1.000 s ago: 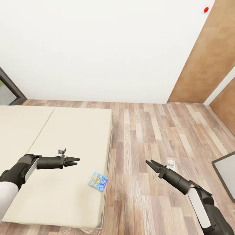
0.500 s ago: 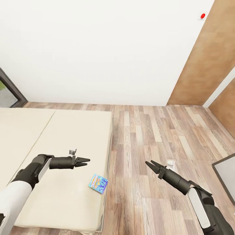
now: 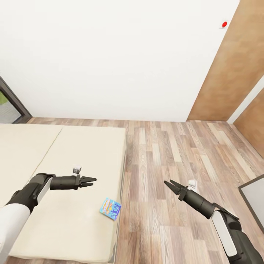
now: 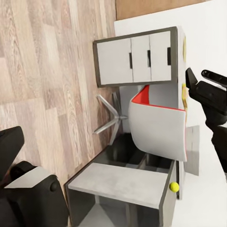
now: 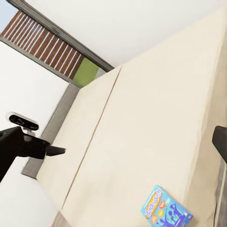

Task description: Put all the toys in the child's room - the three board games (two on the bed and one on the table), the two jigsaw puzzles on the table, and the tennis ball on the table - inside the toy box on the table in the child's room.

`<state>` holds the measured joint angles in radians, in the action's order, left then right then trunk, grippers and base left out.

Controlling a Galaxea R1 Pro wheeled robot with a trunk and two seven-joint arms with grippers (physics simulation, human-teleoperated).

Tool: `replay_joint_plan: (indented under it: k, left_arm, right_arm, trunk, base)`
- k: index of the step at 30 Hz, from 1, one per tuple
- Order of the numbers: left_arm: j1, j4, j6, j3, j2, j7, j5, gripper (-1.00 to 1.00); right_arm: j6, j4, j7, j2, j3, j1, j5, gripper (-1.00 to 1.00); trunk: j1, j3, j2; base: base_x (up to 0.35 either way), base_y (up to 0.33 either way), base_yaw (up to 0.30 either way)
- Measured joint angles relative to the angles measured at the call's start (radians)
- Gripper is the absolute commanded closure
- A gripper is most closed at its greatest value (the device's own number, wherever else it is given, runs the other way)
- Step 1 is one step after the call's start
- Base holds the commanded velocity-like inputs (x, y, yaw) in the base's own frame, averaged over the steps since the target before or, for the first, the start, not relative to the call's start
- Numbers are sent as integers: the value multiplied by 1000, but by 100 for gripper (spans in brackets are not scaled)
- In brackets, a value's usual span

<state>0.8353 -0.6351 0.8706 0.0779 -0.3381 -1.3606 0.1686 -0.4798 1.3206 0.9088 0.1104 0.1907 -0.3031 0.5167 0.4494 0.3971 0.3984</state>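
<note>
The small blue board game is seen lying flat on the bed, right by the mattress's long floor-side edge, near the foot corner; it's also picked up in the right wrist view at that same edge. The left gripper is held over the mattress w/ fingers parted and nothing between them, a bit inboard of the game and not touching it. Compared w/ 0.5 s ago, the left gripper has been pulled back slightly from the edge and raised a little in the picture, so the gap to the game has widened. The right gripper is held over the wood floor, jaws slightly parted, empty, pretty much unchanged. The whole view has been tilted a tad, so the camera is what moved there. In the left wrist view the table w/ white drawers and the tennis ball on the lower end unit can be made out.
</note>
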Motion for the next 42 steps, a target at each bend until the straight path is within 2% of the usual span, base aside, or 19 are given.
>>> replay_joint_plan:
  k: [3, 7, 25, 42]
  left_arm:
    - [0, 0, 1, 1, -26, -2, 1, -100]
    - [0, 0, 1, 1, -36, -2, 1, -100]
    - [0, 1, -6, 0, -54, -8, 3, -100]
    - [0, 1, -8, 1, -52, -7, 3, -100]
  right_arm:
    - [0, 0, 1, 0, 0, 0, 3, -100]
    - [0, 0, 1, 0, 1, 0, 4, -100]
    - [0, 0, 5, 2, 2, 0, 6, -100]
    - [0, 0, 4, 1, 2, 0, 6, -100]
  trunk:
    - [0, -5, 0]
    - [0, -11, 0]
    - [0, -41, 0]
    - [0, -69, 0]
  base:
    - [0, 0, 0]
    - [0, 0, 0]
    - [0, 0, 0]
    - [0, 0, 0]
